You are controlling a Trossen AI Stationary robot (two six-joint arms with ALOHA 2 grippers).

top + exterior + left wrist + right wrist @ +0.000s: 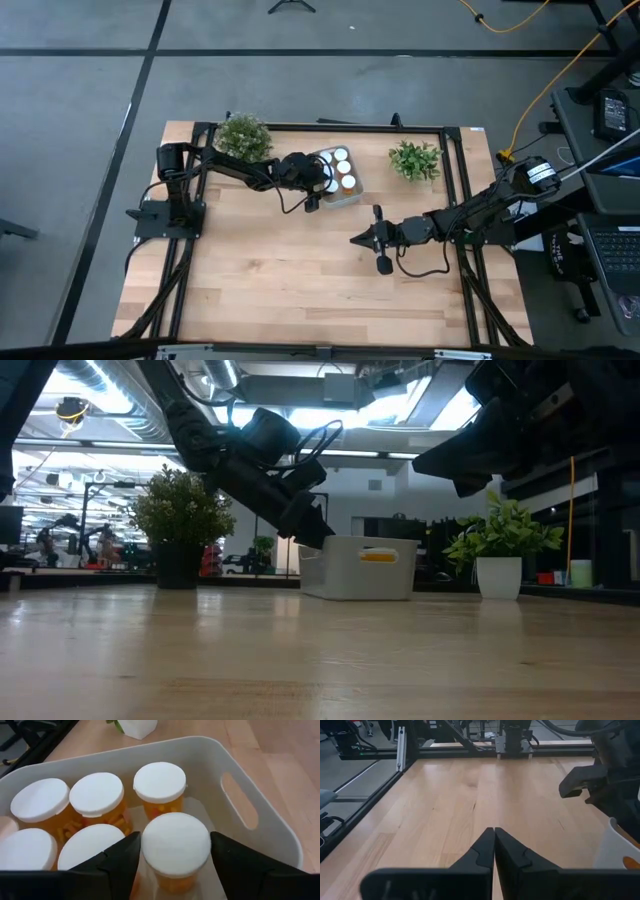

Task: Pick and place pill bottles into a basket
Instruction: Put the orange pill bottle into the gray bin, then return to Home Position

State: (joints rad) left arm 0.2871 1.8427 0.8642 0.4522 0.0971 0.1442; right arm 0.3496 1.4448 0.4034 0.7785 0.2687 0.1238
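Pill bottles (pixel 100 802): all that I can count sit inside the basket (pixel 260 785), white caps up, packed in two rows. Five stand free; a sixth bottle (pixel 175 850) is in the corner slot nearest the basket's handle cut-out, between the left gripper (pixel 175 857) jaws. A pale shape at the edge of the left wrist view I can't identify.

Left gripper state: jaws spread on either side of that sixth bottle's cap, each finger (pixel 117 862) close against it. I can't tell for sure whether they pinch it or have just slackened; I read it as a light hold at best.

From above, the left gripper (pixel 312 185) hangs over the basket (pixel 350 193) edge, between the two potted plants (pixel 243 136). The surface (pixel 280 280) shows no stray bottles.

Right gripper (pixel 493 842): jaws pressed together, empty, parked over bare wood well apart from the basket.

My judgement: this is the release of the last bottle. To do it well:
- Confirm the bottle base is seated before opening.
- Open fully, so neither finger drags the cap.
- Retreat straight up, no sideways drift; the neighbouring caps are touching-close and a nudge would tip them.
- Keep clear of the basket wall on exit.
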